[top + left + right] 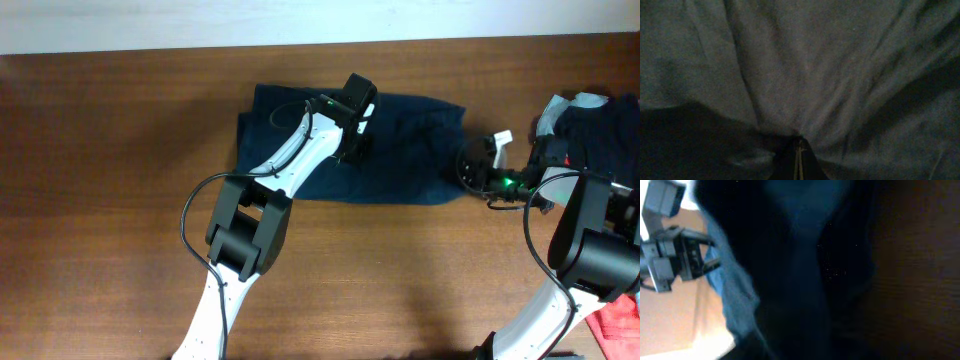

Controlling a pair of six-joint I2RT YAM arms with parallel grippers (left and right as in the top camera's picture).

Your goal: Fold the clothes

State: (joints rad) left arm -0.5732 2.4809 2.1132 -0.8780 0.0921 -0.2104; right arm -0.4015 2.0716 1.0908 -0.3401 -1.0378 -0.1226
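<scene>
Shorts (410,165), dark navy, lie flat on the wooden surface (100,150), long axis running left to right. Left hand (352,148), pressed together, pinches cloth near their middle. Right hand (470,166) is at their right edge; its spread cannot be told.

The shorts (410,150) are spread on the table (100,150). The left gripper (355,148) is set on their middle, the right gripper (470,166) at their right edge. A heap (600,125) is piled further right.
</scene>
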